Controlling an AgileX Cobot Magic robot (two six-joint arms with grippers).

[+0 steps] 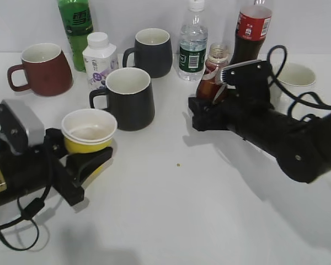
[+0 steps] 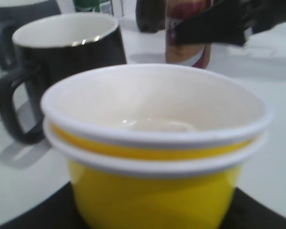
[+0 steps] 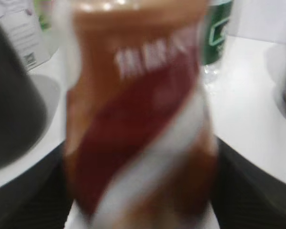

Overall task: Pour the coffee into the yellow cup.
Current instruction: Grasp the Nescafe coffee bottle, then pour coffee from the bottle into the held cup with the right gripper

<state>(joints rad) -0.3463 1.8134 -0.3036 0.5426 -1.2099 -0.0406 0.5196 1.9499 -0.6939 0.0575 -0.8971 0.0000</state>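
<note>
The yellow cup [image 1: 89, 132], with white rim and white inside, sits between the fingers of my left gripper [image 1: 80, 154] at the front left; it fills the left wrist view [image 2: 155, 157], and my left gripper is shut on it. The small brown coffee bottle [image 1: 213, 74] with its swirl label stands upright at the middle right, cap off. My right gripper [image 1: 201, 113] is shut on it. The bottle fills the right wrist view [image 3: 138, 124], blurred. Whether the cup touches the table I cannot tell.
A black mug [image 1: 127, 98] stands just behind the cup and another black mug [image 1: 151, 51] behind it. A dark red mug [image 1: 43, 69], a green bottle [image 1: 76, 27], a small white bottle [image 1: 98, 58], a water bottle [image 1: 193, 44], a cola bottle [image 1: 251, 33] and a white cup [image 1: 294, 80] line the back.
</note>
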